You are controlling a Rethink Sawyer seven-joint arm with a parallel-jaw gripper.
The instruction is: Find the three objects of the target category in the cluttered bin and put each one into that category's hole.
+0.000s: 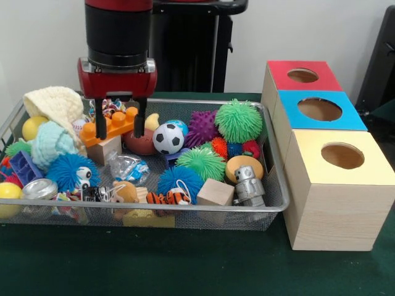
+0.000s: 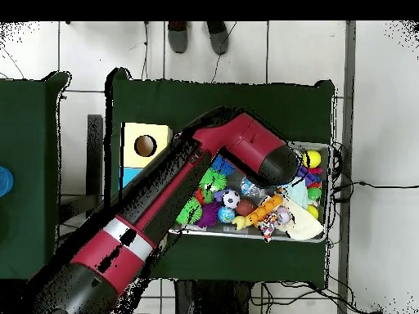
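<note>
A wire mesh bin (image 1: 279,203) holds a pile of toys: spiky balls, a small soccer ball (image 1: 168,138), wooden blocks, a silver robot figure (image 1: 249,183) and an orange stud brick (image 1: 111,126). My gripper (image 1: 121,125) hangs over the bin's left-middle part, near the front, open. Its two fingertips (image 1: 100,129) hover higher than the orange brick and nearer the front. Nothing is lifted. In the overhead view the arm (image 2: 237,151) covers the gripper; the bin (image 2: 321,233) and the orange brick (image 2: 261,213) show beside it.
Right of the bin stand three wooden boxes with round holes on top: red (image 1: 302,75), blue (image 1: 320,109) and yellow (image 1: 342,155). A cream knitted item (image 1: 55,105) lies at the bin's left end. Shoes of a person (image 2: 196,37) show at the overhead view's top.
</note>
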